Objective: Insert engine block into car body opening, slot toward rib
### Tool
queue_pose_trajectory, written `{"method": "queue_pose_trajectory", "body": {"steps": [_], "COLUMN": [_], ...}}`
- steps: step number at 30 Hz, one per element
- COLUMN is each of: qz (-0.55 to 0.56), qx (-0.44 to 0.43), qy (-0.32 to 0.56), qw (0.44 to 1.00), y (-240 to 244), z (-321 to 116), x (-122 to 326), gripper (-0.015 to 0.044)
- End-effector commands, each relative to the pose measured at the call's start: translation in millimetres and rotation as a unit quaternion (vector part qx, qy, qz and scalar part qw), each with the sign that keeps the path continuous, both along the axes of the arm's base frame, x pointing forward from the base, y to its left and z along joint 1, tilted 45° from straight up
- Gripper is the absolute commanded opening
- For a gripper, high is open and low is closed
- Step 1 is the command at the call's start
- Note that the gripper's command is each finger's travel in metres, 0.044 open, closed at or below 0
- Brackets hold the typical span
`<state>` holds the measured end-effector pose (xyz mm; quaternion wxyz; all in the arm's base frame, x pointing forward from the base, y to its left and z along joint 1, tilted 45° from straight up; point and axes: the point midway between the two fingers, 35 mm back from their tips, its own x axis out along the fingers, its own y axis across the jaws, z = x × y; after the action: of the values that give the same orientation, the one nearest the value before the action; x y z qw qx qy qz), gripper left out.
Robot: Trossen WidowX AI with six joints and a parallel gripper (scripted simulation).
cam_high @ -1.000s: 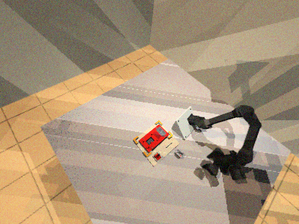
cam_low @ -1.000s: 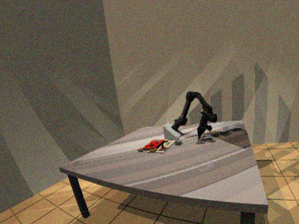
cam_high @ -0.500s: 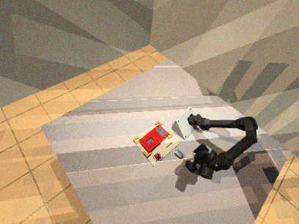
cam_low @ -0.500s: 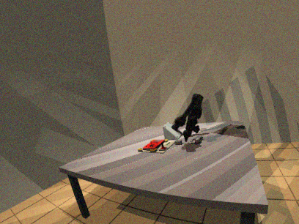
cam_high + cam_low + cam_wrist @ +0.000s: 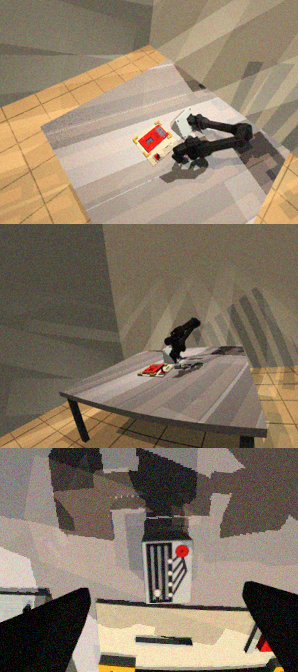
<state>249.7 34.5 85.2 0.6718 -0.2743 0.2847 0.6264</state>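
Note:
The engine block (image 5: pixel 167 572), a pale grey block with dark stripes and a red disc, stands on the table beside the board in the wrist view. My gripper (image 5: pixel 167 592) is open and empty, its fingers wide apart on either side of the block's line. In the top view the gripper hides the block; in the exterior view the hand is low over that spot. The red car body (image 5: pixel 158 135) (image 5: pixel 153 369) lies on the cream board (image 5: pixel 153 161) (image 5: pixel 150 618) between yellow corners. Its dark opening (image 5: pixel 150 140) shows no block in it. The rib cannot be made out.
A pale upright panel (image 5: pixel 183 126) (image 5: pixel 167 355) (image 5: pixel 20 605) stands by the arm's base, beside the board. A small red and black part (image 5: pixel 157 157) (image 5: pixel 266 644) sits on the board near one corner. A dark slot (image 5: pixel 163 641) marks the board's near side in the wrist view.

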Motion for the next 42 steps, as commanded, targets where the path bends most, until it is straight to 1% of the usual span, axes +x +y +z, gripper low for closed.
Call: {"method": "queue_pose_trajectory", "body": {"steps": [1, 28, 39, 42], "qz": [-0.001, -0.001, -0.001, -0.001], "qx": [0.013, 0.014, 0.014, 0.014], "qy": [-0.01, -0.01, -0.01, -0.01], "qw": [1.0, 1.0, 1.0, 1.0], "y": [-4, 26, 26, 26], "z": [0, -29, -29, -29], "x": [2, 4, 4, 4], "gripper": [0.044, 0.044, 0.0151, 0.0131]}}
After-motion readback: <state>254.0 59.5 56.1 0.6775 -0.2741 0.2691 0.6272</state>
